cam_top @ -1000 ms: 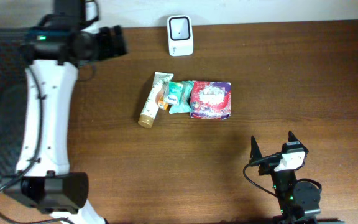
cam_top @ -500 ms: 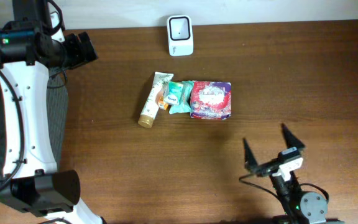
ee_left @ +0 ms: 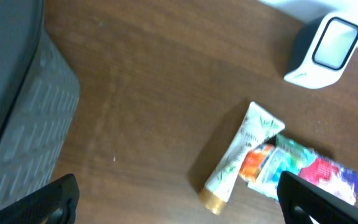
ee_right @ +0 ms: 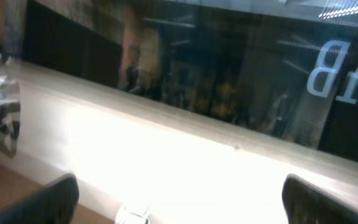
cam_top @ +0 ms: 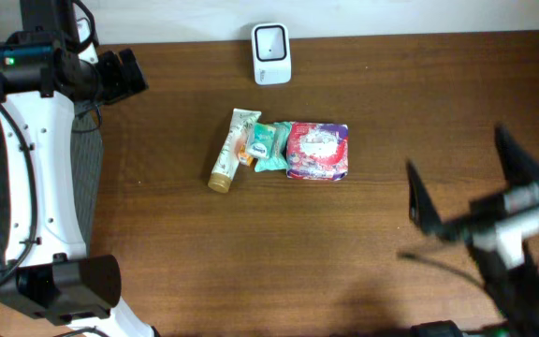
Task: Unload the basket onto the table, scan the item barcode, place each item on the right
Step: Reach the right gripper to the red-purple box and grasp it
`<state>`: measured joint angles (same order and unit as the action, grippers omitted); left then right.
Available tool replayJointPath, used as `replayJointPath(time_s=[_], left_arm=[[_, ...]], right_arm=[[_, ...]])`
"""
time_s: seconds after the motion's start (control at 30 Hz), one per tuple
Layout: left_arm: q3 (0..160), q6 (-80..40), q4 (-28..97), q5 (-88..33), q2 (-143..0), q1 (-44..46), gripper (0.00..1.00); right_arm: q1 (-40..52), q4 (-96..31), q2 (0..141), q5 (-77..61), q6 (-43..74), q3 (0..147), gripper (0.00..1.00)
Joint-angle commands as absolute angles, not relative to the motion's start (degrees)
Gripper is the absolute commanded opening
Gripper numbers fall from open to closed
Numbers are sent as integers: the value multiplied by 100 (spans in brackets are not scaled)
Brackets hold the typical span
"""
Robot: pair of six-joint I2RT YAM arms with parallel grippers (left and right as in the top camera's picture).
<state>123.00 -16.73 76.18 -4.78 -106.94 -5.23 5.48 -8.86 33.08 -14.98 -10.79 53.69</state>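
Brown wooden worktop [cam_top: 251, 253]; a dark grey ribbed basket [ee_left: 36, 118] adjoins the worktop's left edge, its sides raised.

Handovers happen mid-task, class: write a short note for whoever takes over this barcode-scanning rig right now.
Left gripper: fingers open, empty, at the far left edge of the table.
Right gripper: fingers open, empty, high above the table's right side.
Scanner stands at the far edge; tube, green packet and red packet lie together mid-table.
Done: nothing picked up.
Left: grasp an item, show its barcode to the scanner.
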Motion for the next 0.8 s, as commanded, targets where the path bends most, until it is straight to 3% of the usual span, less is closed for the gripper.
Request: replayJointPath(time_s=[0.0,0.13,0.2,0.27,0.37,0.5,0.6,0.77], left_arm=[[12352,-1667,7618,-467,-10674,-543,99],[12352,-1667,7618,-467,-10674,-543,99],[12352,-1667,7618,-467,-10674,-543,99],[12352,-1667,7618,-467,-10674,-543,99],[12352,-1667,7616,-467,-10674,-543,99],[12352,-1667,7618,-467,-10674,-543,99],[12352,-1667,7618,-467,-10674,-543,99],[12352,-1667,7618,-467,-10674,-543,99]], right_arm=[[517,-2919,5395,-1435,-1221,7509,99],[519,-5730,7811,-2742,-1133,9900,99],[517,-6412,8416,-3085,-1135,10106,99],[508,-6466,9166,-2821,-1070,10106,99],[248,-6410,10180,-2137,108,10106,99],[-235,-6416,11513,-3610,-613,10106,99],[-368,-6519,12296,-4805,-1472,10106,92],[-233,-6458,13039,-4840,-1468,10106,81]])
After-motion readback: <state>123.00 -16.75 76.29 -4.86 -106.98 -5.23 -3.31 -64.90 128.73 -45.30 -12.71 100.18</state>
